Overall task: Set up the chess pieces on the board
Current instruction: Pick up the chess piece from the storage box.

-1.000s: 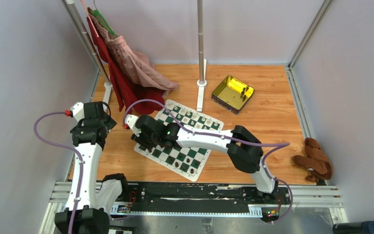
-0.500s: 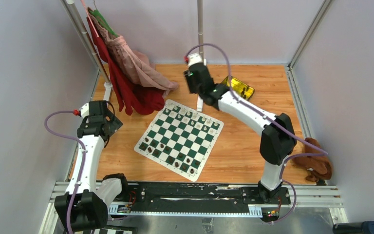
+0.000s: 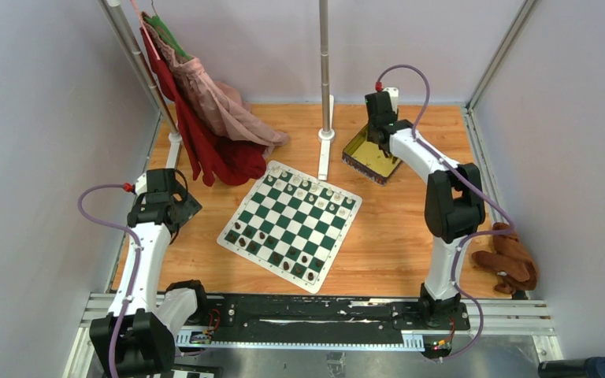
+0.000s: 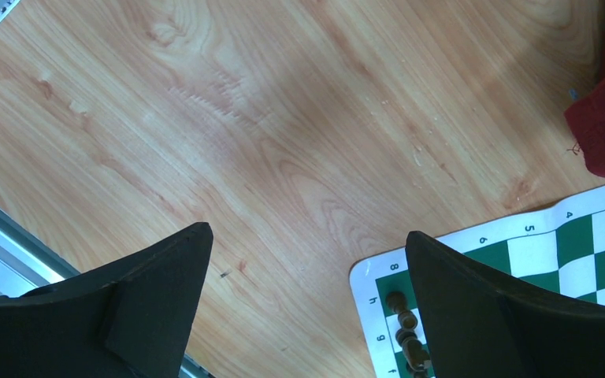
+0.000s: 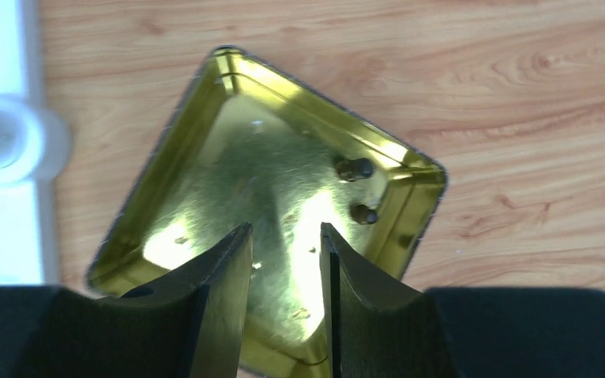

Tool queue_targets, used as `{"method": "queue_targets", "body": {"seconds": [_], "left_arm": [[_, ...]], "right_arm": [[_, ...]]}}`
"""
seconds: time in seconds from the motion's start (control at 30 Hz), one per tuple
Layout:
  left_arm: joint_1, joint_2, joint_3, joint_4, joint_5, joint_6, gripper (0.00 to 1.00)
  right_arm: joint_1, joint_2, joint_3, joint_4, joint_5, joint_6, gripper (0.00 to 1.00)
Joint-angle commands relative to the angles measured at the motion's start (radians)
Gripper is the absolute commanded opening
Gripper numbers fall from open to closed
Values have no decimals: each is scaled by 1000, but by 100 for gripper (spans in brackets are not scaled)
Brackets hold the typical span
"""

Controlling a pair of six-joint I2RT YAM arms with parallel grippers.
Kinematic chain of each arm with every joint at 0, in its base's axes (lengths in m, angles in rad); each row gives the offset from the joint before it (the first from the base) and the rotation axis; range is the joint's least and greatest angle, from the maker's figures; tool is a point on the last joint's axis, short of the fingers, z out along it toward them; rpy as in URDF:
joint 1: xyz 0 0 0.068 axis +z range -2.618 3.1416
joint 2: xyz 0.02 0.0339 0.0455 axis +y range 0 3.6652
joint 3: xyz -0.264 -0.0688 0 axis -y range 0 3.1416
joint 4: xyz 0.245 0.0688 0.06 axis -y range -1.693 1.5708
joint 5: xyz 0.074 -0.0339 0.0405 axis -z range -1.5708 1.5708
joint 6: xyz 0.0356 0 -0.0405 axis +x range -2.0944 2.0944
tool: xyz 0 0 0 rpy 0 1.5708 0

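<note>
The board [image 3: 290, 223], a mat of green and white checks, lies mid-table. Dark chess pieces [image 3: 240, 227] stand along its near-left side and cream ones [image 3: 332, 206] along its far side. My right gripper [image 3: 378, 142] hangs open over a yellow tray [image 3: 361, 161], with nothing between its fingers. In the right wrist view that gripper [image 5: 285, 232] points into the tray [image 5: 205, 110], where two dark pieces [image 5: 354, 168] lie by the right wall. My left gripper [image 3: 180, 209] is wide open over bare wood, left of the board. The left wrist view shows the gripper [image 4: 307, 236], the board's corner [image 4: 457, 240] and dark pieces [image 4: 398, 303].
A white pole on a base [image 3: 325, 142] stands behind the board, left of the tray. Red and pink clothes [image 3: 213, 118] hang at the back left, reaching the table near the board's far corner. A brown plush toy [image 3: 508, 256] lies at the right edge.
My right arm swung from low over the board's left part, across the back, to above the yellow tray. My left arm shifted slightly nearer and stayed open.
</note>
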Motion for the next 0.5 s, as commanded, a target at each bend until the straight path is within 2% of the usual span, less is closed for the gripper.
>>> {"method": "queue_targets", "body": {"seconds": [0.0,0.47], "left_arm": [[10,-12,-3,14,6,17,100],[10,-8,-10,14,3,8,100]], "right_arm": [[-71,28,8,-30,8,57,41],[-167,144,80,-41,-40,71,41]]}}
